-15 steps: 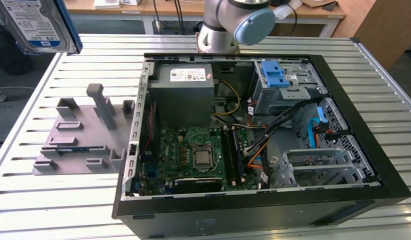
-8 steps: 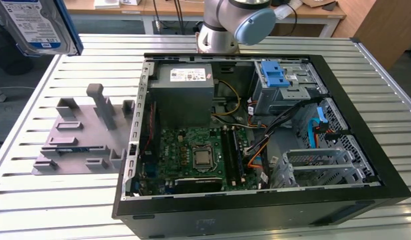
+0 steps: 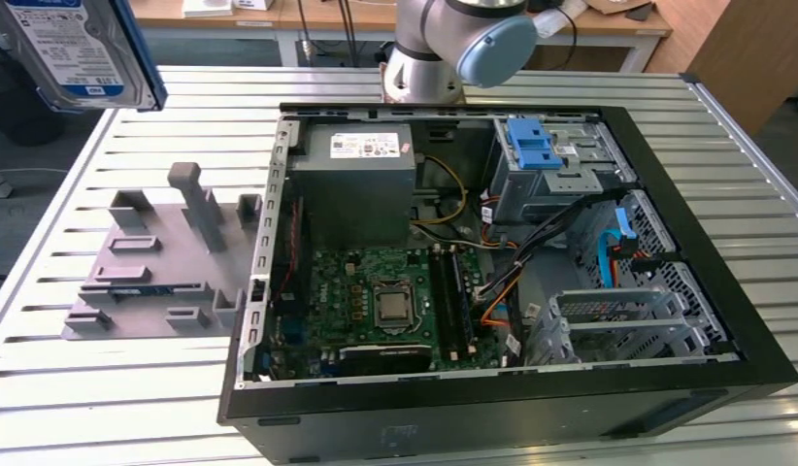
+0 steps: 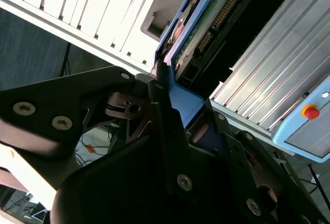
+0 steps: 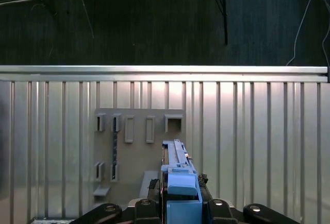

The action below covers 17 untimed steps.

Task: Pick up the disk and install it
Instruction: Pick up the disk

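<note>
The disk [image 3: 76, 47] hangs high above the table's far corner at the exterior view's left, its white-and-blue label facing the camera and its blue carrier frame along the edge. In both wrist views my gripper [image 5: 180, 204] is shut on the disk [image 5: 177, 175] at the end of its blue frame. The second wrist view shows the black gripper [image 4: 178, 98] clamped on the blue frame, with the disk's [image 4: 214, 20] circuit-board side beyond. The disk is well away from the open computer case [image 3: 748, 340] and its grey drive bay [image 3: 561, 180] with the blue latch [image 3: 531, 148].
A grey fixture plate [image 3: 153, 267] with upright holders lies on the slatted table [image 3: 115, 388], directly below the disk in the first wrist view. The arm's base [image 3: 432, 58] stands behind the case. A grey power-supply box [image 3: 360, 184] and cables sit inside the case.
</note>
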Available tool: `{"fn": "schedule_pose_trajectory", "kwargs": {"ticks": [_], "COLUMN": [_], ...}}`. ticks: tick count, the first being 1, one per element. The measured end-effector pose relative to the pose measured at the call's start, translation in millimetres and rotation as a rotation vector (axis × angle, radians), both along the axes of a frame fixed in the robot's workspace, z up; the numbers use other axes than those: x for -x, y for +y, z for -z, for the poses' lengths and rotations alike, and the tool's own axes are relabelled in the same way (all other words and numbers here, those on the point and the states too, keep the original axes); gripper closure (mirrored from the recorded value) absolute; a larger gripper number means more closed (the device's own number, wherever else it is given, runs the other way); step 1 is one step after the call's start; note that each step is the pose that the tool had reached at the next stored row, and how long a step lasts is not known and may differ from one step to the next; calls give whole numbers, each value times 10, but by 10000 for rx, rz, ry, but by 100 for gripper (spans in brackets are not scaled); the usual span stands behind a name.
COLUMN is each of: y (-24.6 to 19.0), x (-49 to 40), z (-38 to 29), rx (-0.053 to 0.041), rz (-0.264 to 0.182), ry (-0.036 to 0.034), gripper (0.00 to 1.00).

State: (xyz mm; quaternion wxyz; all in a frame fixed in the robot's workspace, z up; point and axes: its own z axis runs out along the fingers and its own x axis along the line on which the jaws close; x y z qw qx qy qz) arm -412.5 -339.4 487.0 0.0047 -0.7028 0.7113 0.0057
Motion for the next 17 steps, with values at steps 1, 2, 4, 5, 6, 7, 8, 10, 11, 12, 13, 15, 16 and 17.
{"fn": "schedule_pose_trajectory", "kwargs": {"ticks": [1,2,4,5,6,7,8,10,11,12,13,15,16,17], "y": [-2,-5,-10,-12,-14,-16,-19,-29,-39,-51,-62,-87,-99,-111], "x": [-12,-25,-48,-59,-70,-80,-91,-109,-117,-125,-133,-148,-155,-162], "z": [-1,0,-1,-1,0,0,0,0,-1,-1,-1,0,0,-1], "rx": [0,0,0,1,0,0,0,0,0,0,0,0,0,0], "rz": [0,0,0,-1,-1,0,0,0,0,0,0,1,0,1], "ry": [4,7,13,16,17,20,22,25,28,31,33,36,39,42], "gripper": [64,64,64,64,64,64,64,64,64,64,64,64,64,64]}}
